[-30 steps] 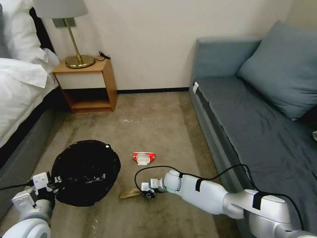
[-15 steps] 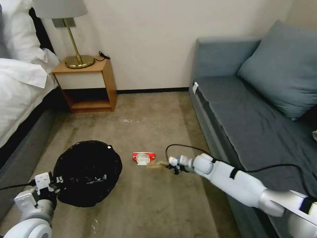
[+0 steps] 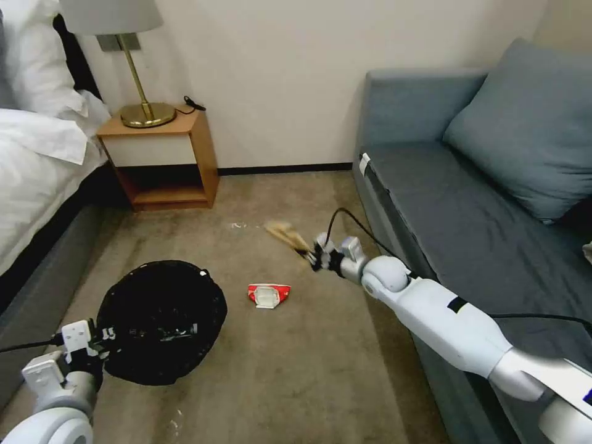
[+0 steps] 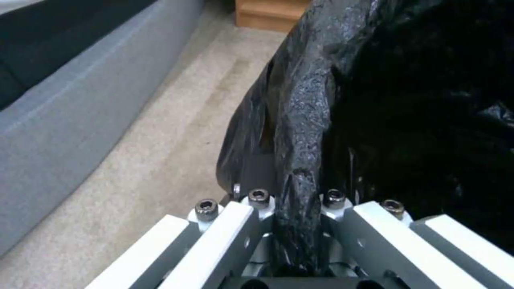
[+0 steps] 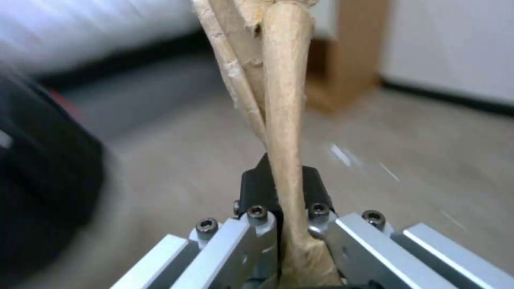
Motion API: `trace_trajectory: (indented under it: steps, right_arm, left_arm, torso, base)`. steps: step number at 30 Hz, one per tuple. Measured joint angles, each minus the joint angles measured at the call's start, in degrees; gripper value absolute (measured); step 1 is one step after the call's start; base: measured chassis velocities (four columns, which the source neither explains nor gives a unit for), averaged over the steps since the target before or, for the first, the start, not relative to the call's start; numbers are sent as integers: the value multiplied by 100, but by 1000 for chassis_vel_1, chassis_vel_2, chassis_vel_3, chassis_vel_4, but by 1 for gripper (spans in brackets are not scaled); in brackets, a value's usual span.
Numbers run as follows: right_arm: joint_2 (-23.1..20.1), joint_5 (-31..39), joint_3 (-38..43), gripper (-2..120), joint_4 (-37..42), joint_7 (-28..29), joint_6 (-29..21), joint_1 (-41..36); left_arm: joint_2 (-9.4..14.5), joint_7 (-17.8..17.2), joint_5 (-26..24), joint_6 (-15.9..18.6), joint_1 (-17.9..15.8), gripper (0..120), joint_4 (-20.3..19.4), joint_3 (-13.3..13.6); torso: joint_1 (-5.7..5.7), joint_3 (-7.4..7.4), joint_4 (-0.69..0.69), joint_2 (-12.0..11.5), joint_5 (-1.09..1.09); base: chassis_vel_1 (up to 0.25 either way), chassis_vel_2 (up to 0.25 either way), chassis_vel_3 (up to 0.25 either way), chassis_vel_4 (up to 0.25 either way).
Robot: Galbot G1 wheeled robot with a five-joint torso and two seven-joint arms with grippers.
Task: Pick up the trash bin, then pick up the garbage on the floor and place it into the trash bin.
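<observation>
Right hand [image 3: 314, 254] pinches what looks like tan paper [image 3: 282, 232], sticking out beyond it.

Head camera overlooks floor; wrist cameras close behind own gripper.

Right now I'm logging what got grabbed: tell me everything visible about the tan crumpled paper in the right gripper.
The tan crumpled paper is a long, creased, twisted strip, papery and dull. Its lower end is pinched between the shut fingers of the right gripper, and the rest sticks out beyond them. It hangs in the air above the beige carpet, touching nothing else, beside the blue-grey sofa.
</observation>
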Motion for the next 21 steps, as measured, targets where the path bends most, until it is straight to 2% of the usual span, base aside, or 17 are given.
trace_trajectory:
  steps: [3,7,13,21]
  right_arm:
    - [205,478,-464,0,415,-38,565,68]
    - [464,486,-861,0,633,-57,717,112]
    - [894,363,-1322,0,579,-32,713,331]
    - [1520,148,-1833,0,266,10,611,581]
  left_arm:
    - [24,0,-35,-1,-17,3,0,-16]
    - [38,1,-40,-1,-27,3,16,-16]
    - [30,0,-35,1,-9,3,12,-12]
    - [-94,0,7,3,25,3,-30,-15]
  torso:
    - [0,0,0,0,-1]
    - [0,0,-1,0,0]
    - [0,0,1,0,0]
    - [0,0,0,0,0]
  base:
    - [0,0,0,0]
    - [0,0,0,0]
    - [0,0,0,0]
    - [0,0,0,0]
